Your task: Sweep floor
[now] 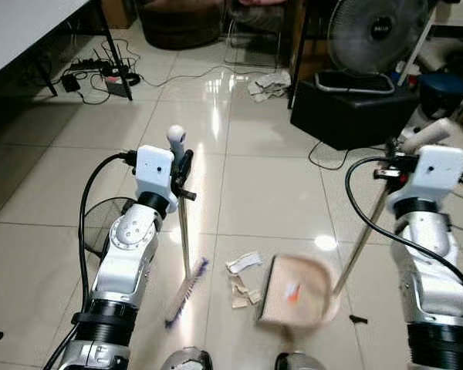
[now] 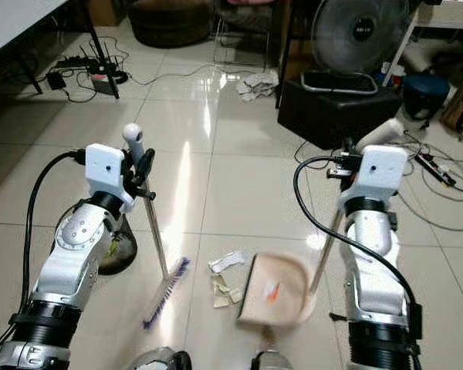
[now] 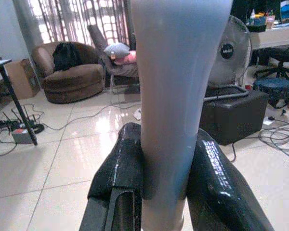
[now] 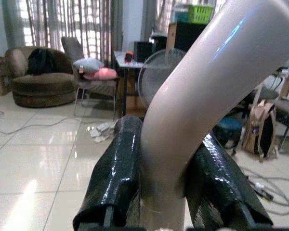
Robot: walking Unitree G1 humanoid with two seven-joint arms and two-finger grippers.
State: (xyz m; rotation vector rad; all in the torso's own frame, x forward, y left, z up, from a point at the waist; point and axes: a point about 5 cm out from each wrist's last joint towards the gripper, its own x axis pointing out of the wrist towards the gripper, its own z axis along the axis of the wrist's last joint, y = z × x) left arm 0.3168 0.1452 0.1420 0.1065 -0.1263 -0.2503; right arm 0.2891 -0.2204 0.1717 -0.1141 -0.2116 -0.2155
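Both arms reach forward, bent at the elbow. The left gripper (image 1: 184, 171) clamps the broom (image 1: 184, 289) handle — bristles on the tiles at lower centre. The right gripper (image 1: 396, 158) grips the dustpan (image 1: 295, 291) handle at right, the pan just beside paper scraps (image 1: 244, 279) — lower centre too.

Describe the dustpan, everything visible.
The dustpan is pale beige, plastic by its look, lying on the tiled floor with its mouth facing the paper scraps. A small orange-and-white bit lies inside. Its long metal handle slants up to the right pincer, shut on its pale curved grip.
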